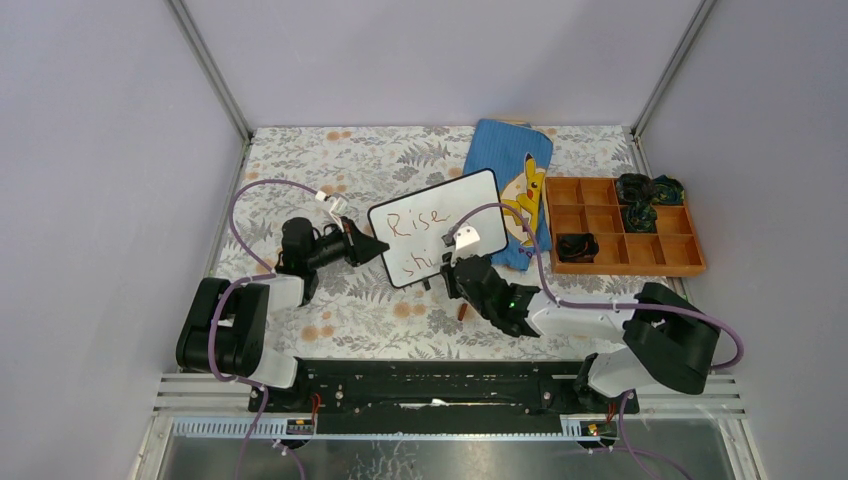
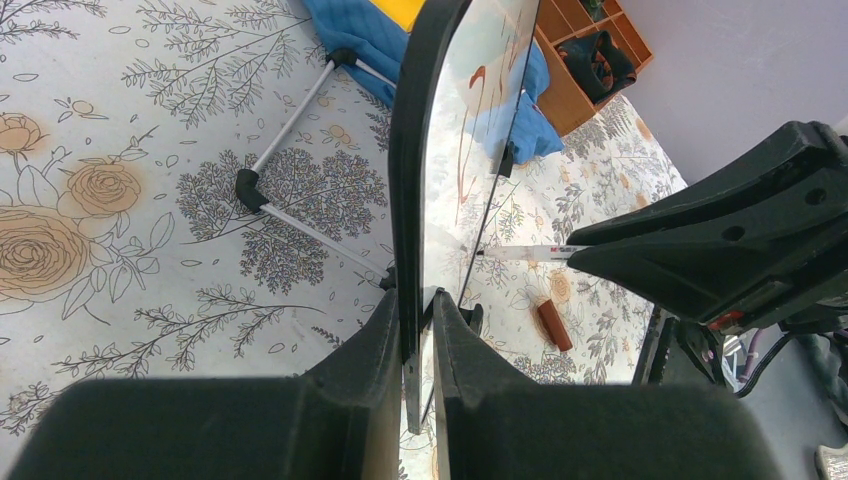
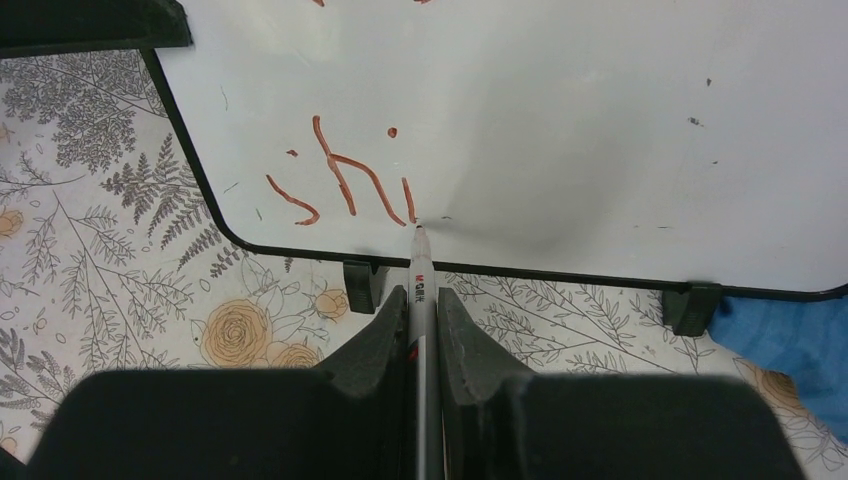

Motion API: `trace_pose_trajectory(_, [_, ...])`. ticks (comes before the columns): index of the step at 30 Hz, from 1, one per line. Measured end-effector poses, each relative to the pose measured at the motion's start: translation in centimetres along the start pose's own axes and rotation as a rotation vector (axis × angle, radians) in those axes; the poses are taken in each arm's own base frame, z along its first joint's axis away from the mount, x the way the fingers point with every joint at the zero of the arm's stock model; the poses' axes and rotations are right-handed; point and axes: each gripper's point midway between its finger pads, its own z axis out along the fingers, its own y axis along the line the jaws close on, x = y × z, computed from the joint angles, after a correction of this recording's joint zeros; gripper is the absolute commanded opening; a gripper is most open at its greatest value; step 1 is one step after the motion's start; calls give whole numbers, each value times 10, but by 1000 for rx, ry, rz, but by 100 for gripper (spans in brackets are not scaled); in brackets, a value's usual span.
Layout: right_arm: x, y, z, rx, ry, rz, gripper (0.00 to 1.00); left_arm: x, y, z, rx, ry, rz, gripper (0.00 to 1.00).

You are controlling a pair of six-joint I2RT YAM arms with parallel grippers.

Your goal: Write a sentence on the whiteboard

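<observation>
Whiteboard [image 1: 437, 225] stands propped on feet, right edge overlapping blue pouch [image 1: 505, 160]. Left gripper [image 1: 375, 247] clamped on board edge farthest from pouch. Right gripper [image 1: 455, 268] closed on marker [image 3: 419, 270], left of pouch and nearer the arms – tip touching board low down, just after red "shi".

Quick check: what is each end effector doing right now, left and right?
Left end effector: closed, clamping the whiteboard by its edge.
Right end effector: closed on the marker, tip against the whiteboard.
</observation>
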Motion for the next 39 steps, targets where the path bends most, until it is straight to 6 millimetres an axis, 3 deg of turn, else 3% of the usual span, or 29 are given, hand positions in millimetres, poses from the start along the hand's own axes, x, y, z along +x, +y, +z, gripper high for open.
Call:
trace_pose_trajectory(9, [-31, -1, -14, 1, -71, 24, 0, 0, 0, 0, 1, 1, 4, 0])
trace_pose_trajectory(14, [-37, 0, -12, 4, -83, 22, 0, 0, 0, 0, 0, 2, 3, 0])
trace_pose_trajectory(39, [-16, -6, 2, 42, -26, -5, 0, 0, 0, 1, -1, 7, 5, 0])
